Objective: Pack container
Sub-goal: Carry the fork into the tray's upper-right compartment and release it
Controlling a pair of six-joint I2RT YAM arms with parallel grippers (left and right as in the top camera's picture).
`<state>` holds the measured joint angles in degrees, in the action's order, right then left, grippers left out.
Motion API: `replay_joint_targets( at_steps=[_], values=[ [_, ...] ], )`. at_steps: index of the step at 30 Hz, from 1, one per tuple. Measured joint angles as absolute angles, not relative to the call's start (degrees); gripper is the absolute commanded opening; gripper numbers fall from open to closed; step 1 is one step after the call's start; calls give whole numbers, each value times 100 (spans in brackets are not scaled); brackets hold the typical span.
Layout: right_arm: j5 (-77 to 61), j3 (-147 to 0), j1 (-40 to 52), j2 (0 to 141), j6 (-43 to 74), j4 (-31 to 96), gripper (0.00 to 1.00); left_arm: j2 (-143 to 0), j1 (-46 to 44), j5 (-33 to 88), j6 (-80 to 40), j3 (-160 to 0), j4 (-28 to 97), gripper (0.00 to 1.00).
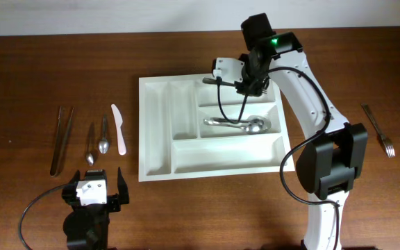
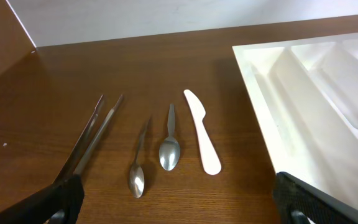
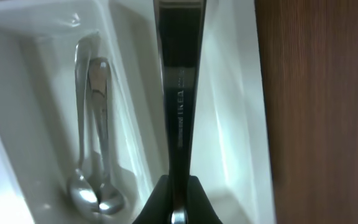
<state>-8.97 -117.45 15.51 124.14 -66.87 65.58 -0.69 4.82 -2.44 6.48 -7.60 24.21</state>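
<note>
Wooden table (image 1: 40,76) left of the container (image 1: 155,128) bears tongs (image 1: 62,139), two spoons (image 1: 103,135), white knife (image 1: 119,130).

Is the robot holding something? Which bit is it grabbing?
The right gripper pinches a metal cutlery piece by one end, above the white tray; which kind cannot be told. The left gripper is open and holds nothing.
</note>
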Motion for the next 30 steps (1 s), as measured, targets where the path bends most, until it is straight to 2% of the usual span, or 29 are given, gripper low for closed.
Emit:
replay_joint_targets(
  at_steps=[4, 17, 18, 19, 20, 21, 22, 27, 30],
  values=[
    [-897, -11743, 1496, 12425, -7054, 6423, 4, -69, 482, -242, 648, -760, 2421, 99],
    [-982, -11743, 1428, 13380, -7181, 5992, 4, -69, 482, -244, 648, -760, 2421, 99],
    [-987, -11743, 1428, 13417, -7124, 5878, 14, -69, 482, -244, 648, -760, 2421, 99],
    [-987, -11743, 1428, 13428, -7081, 5811, 30, -69, 482, -244, 648, -760, 2421, 99],
    [-1004, -11743, 1428, 13430, -6997, 5710, 41, -69, 482, -244, 648, -760, 2421, 99],
    [-1020, -11745, 1428, 13430, -6956, 5647, 45, -69, 482, -244, 648, -760, 2421, 99],
    [-1028, -11745, 1428, 13430, -6917, 5599, 57, -69, 482, -242, 648, -760, 2421, 99],
    [-1024, -11745, 1428, 13430, -6628, 5566, 74, -69, 482, -244, 648, -760, 2421, 99],
    [-939, -11756, 1415, 13430, -6130, 5586, 75, -69, 482, -244, 648, -760, 2421, 99]
  ],
)
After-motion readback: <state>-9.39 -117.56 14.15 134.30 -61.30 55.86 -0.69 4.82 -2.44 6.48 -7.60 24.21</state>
